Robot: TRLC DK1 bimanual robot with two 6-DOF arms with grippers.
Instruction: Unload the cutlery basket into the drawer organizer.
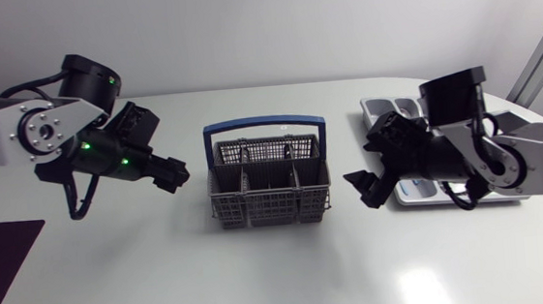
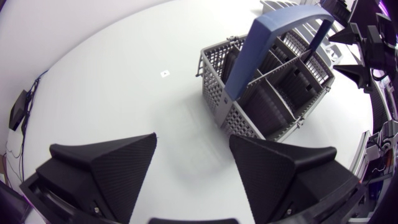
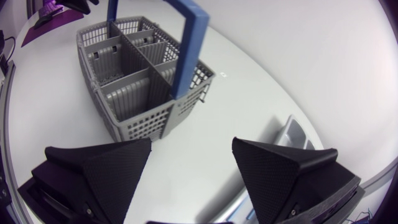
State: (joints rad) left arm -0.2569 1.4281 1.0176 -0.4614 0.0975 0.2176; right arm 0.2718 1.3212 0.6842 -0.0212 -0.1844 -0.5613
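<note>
Head view, cutlery basket: grey mesh plastic, upright on the white surface, with a blue handle arched over it; no cutlery plainly visible in its compartments.
Head view, drawer organizer: off the basket's right end, partly hidden under the right arm.
Head view, left claw: near the basket's left end, not touching it.
Head view, right claw: near the basket's right end, also apart from it.
Left wrist view, left claw: released, fingers spread over bare surface; cutlery basket ahead and clear of it.
Right wrist view, right claw: released, holding nothing; cutlery basket ahead, drawer organizer beside the claw.
Handling, as a judgement: the basket looks light and stiff, easily nudged aside. Any cutlery would be hard, slim and slippery, best pinched where it stands above a compartment rim.
</note>
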